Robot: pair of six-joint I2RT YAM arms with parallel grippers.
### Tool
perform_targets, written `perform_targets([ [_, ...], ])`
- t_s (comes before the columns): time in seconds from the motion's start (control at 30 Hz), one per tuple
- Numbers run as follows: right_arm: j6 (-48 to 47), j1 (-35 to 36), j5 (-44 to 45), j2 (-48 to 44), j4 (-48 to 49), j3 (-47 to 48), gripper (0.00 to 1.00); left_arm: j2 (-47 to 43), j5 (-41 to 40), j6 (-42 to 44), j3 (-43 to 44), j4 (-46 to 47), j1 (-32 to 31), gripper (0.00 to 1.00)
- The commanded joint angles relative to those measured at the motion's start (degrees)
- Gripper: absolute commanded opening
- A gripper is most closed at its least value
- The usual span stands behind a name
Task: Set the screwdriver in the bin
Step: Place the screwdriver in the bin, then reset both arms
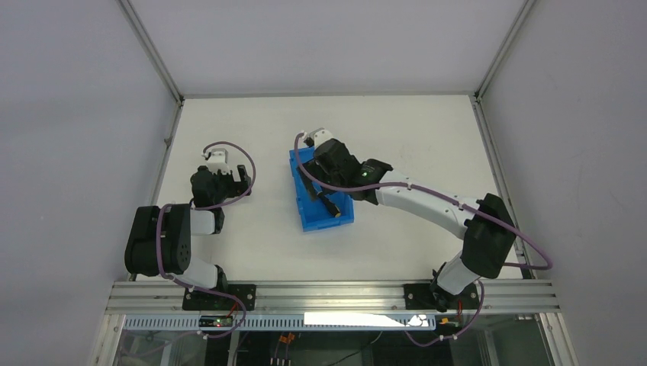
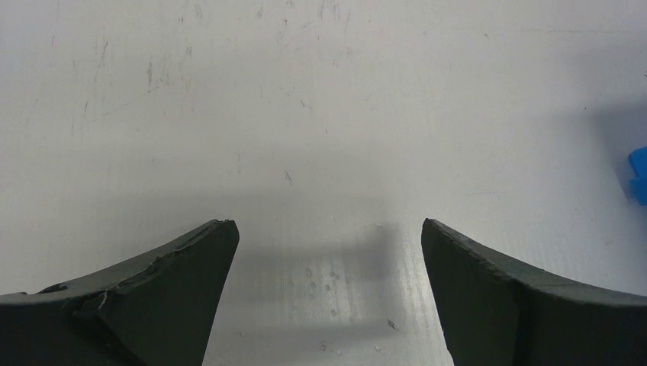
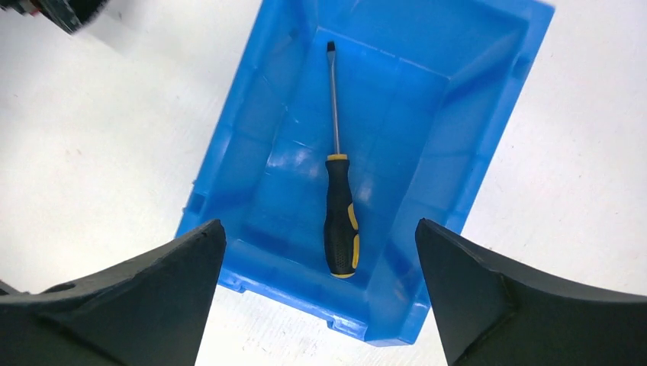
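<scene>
While the right gripper [image 3: 318, 226] hangs above, jaws spread wide and empty, screwdriver [image 3: 339, 206] lying flat inside the blue bin [image 3: 488, 137], centre frame, left gripper [image 2: 329, 223] likewise wide over white table [image 2: 305, 114]

1 screwdriver [image 3: 339, 229] | 1 bin [image 3: 473, 122] | 2 arms [image 1: 427, 200] | 1 table [image 1: 397, 126]

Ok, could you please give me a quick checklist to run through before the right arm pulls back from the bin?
1. The screwdriver lies flat inside the bin: ok.
2. The right tool is open and holds nothing: ok.
3. It is apart from the screwdriver: ok.
4. Its clearance above the bin's rim: cannot tell.
5. The bin stands upright on the table: ok.
6. The left tool is open, away from the bin: ok.
</scene>
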Motion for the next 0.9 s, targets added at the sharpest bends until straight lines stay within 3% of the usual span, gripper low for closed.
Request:
perform_targets([
  [0.0, -0.16, 0.28, 1.99, -2.98, -2.52, 5.64, 0.99, 0.23, -0.09, 0.64, 1.11, 1.63, -0.62, 0.99],
  [0.5, -5.49, -0.19, 7.15, 4.52, -14.35, 28.68, 0.99, 0.23, -0.08, 0.66, 1.10, 1.63, -0.58, 0.99],
  [0.87, -9.19, -5.16, 5.39, 6.63, -18.01, 38.48, 0.99, 0.22, -0.09, 0.66, 1.11, 1.63, -0.63, 0.99],
])
